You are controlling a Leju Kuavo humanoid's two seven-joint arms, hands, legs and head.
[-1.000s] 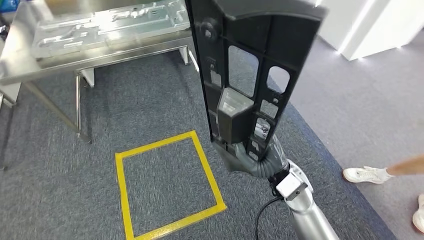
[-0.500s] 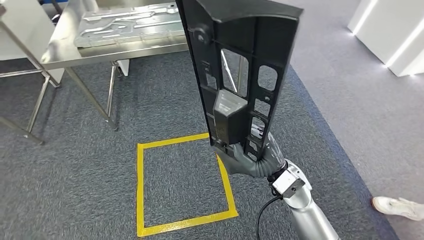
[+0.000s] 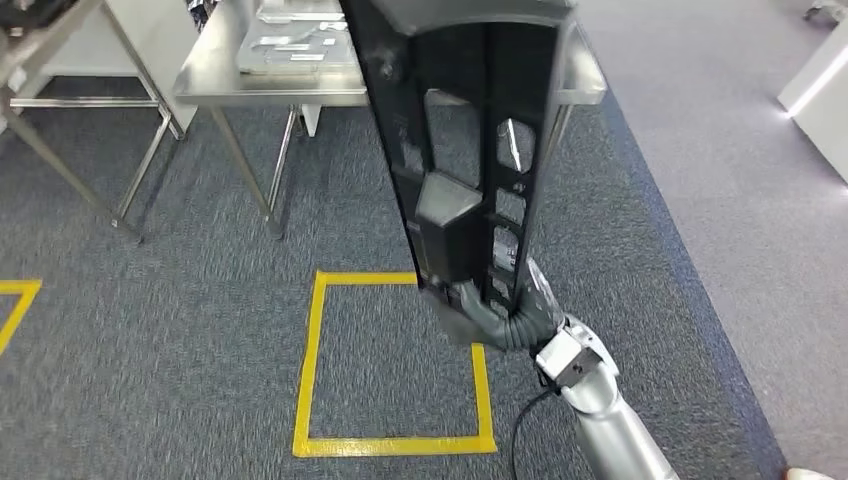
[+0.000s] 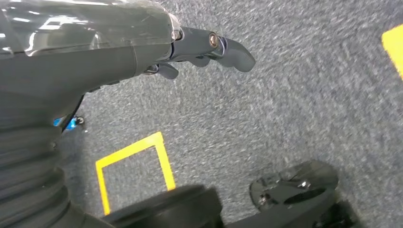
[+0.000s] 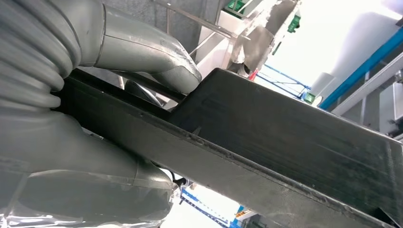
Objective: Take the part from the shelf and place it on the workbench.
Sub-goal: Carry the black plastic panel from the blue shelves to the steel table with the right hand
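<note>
I have the part [image 3: 465, 150] off the shelf: my right hand [image 3: 500, 315] grips the long black panel by its lower end and holds it nearly upright in front of me, its top rising toward 12 o'clock. The pick is done; the placing is not. The steel workbench [image 3: 215, 80] stands ahead at about 11 o'clock, with silver plates [image 3: 295, 35] lying on it, and the part is well clear of its top. On the carpet below lies a yellow taped square [image 3: 312, 360]. My left hand [image 4: 199, 47] hangs over the carpet holding nothing, fingers loosely curled. What is left, I judge: close in and set the part down.
</note>
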